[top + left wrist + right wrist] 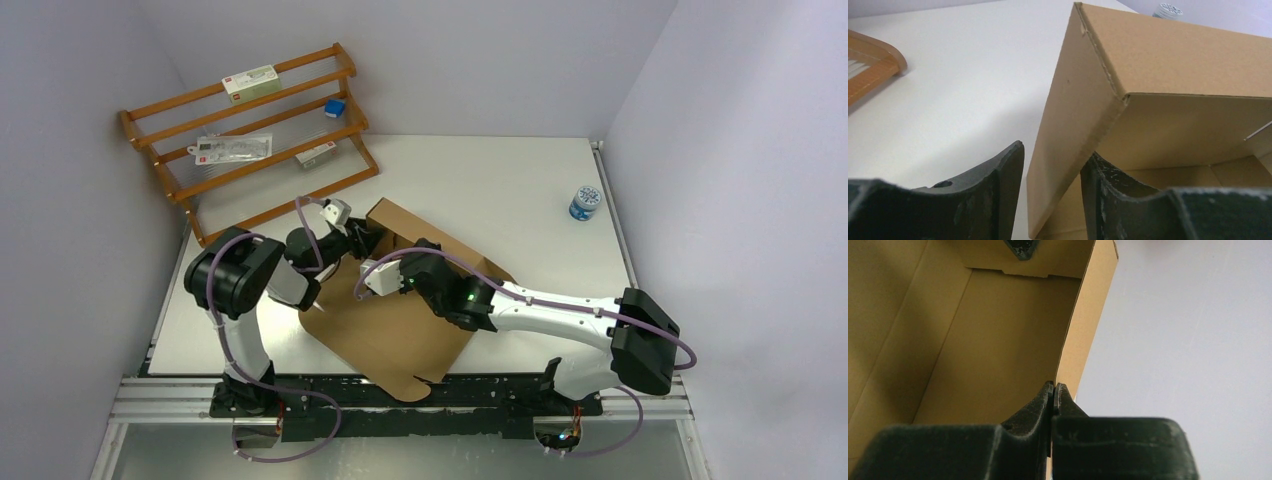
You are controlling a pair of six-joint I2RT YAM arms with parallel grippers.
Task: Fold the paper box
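Since it is plain corrugated cardboard, the paper box (400, 335) should be light and stiff across its panels. It should also bend readily along its scored creases, and I judge it easy to dent or to skid over the smooth table (520, 180) if pushed hard. It lies mid-table just ahead of the arm bases, with its flat near panel reaching toward the front edge and its farther walls raised.

Over that panel, the right gripper (1053, 388) is pinched fully shut, its tips right against the edge of an upright wall. Whether any card is caught between them I cannot tell. A little farther in, the left gripper (1053, 152) stands parted astride a raised side wall near a corner, one finger on each side, not clamped.

The best hold, I think, is close to a crease or corner, where the card is firmest, with a gentle pinch. Beyond the box stand a wooden rack (250, 130) at far left and a small jar (586, 202) at far right.
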